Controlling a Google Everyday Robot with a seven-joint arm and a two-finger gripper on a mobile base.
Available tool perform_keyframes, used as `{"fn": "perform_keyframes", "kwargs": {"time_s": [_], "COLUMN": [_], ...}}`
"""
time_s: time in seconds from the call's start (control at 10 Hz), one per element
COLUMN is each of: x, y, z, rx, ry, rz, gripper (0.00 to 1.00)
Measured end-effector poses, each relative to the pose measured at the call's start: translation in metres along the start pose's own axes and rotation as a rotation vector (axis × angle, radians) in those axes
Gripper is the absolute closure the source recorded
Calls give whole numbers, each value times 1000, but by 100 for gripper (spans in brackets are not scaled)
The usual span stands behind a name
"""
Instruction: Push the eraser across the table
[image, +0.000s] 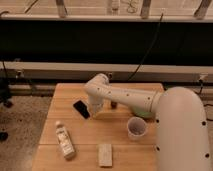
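The eraser (81, 109) lies flat on the surface (65, 97). The gripper (95, 108) is down just beside it, on the side facing the cup (136, 128). It is clenched; I can't tell whether it is touching. Bare surface remains beyond the eraser, so most of the push looks undone.

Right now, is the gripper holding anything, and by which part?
Cannot be told: the gripper is low beside the eraser, which lies flat on the table.
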Motion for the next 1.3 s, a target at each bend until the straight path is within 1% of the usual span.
{"fn": "perform_keyframes", "kwargs": {"time_s": [0.3, 0.8, 1.3], "x": [-1, -2, -7], "y": [-9, -19, -39], "z": [3, 4, 6], "rx": [3, -2, -6], "ry": [-4, -8, -19], "rz": [-26, -46, -81], "gripper": [100, 100, 100]}}
